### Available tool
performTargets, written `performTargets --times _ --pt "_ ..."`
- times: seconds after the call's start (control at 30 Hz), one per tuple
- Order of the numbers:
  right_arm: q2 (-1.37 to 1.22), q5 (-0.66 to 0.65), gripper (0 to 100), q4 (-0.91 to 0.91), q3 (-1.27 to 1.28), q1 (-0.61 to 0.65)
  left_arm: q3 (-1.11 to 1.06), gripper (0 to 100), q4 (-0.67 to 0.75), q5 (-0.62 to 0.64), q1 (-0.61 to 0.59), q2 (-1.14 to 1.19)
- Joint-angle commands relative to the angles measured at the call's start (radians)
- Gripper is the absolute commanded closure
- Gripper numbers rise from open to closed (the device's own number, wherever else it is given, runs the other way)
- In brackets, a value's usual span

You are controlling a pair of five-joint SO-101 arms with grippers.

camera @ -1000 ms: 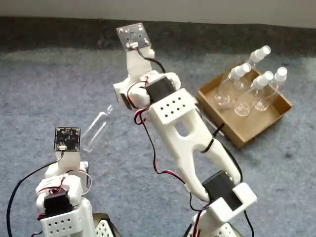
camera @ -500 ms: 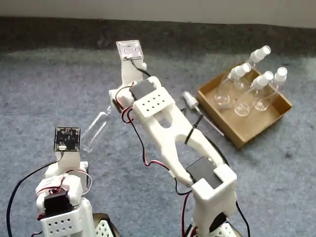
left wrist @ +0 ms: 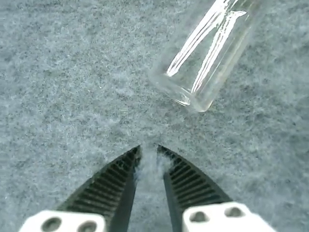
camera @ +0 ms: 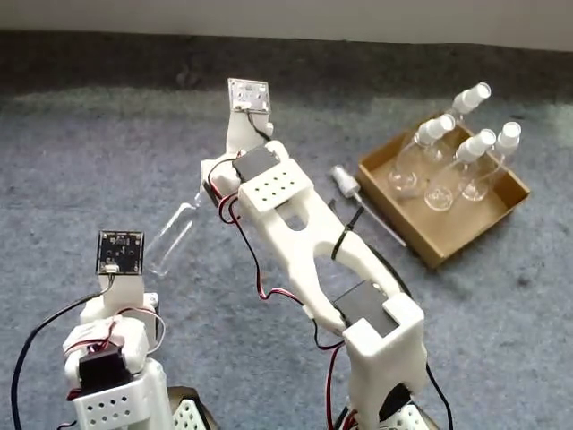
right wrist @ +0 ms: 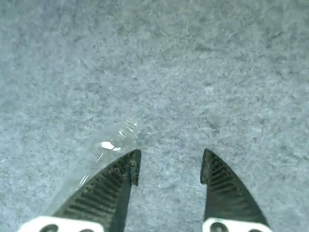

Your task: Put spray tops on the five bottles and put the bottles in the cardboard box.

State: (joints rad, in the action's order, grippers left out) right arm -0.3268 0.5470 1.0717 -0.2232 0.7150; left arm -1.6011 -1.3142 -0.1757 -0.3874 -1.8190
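A clear bottle (camera: pixel 173 236) with no top lies on the grey carpet, its base (left wrist: pixel 203 58) just ahead of my left gripper (left wrist: pixel 148 149). That gripper's fingers are nearly together with nothing between them. My right gripper (right wrist: pixel 171 155) is open low over the carpet, with the bottle's neck end (right wrist: pixel 104 150) beside one finger. A white spray top (camera: pixel 344 182) with a long thin tube lies on the carpet between the right arm (camera: pixel 295 215) and the cardboard box (camera: pixel 430 240). Several capped bottles (camera: pixel 443 175) stand in the box.
The left arm (camera: pixel 112 340) sits folded at the near left. The right arm stretches diagonally across the middle of the carpet. A dark strip and a pale wall edge (camera: pixel 286 18) run along the far side.
The right arm has swung left toward the loose bottle, uncovering the spray top beside the box. The left arm has kept still.
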Motion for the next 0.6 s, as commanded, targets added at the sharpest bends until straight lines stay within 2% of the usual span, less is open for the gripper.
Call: performTargets --times 0.0,0.23,0.4,0.57 --pt "0.021 0.011 82.1 -0.021 -0.068 0.005 0.027 100 0.041 -0.003 -0.071 -0.013" --pt "0.015 0.012 68.2 -0.021 -0.068 0.005 0.024 100 0.044 -0.003 -0.07 -0.013" --pt "-0.068 0.014 67.6 -0.042 -0.079 -0.022 0.024 100 0.044 -0.003 -0.07 -0.013" --pt "-0.208 0.014 67.6 -0.027 -0.2 -0.065 0.024 100 0.044 -0.003 -0.07 -0.013"
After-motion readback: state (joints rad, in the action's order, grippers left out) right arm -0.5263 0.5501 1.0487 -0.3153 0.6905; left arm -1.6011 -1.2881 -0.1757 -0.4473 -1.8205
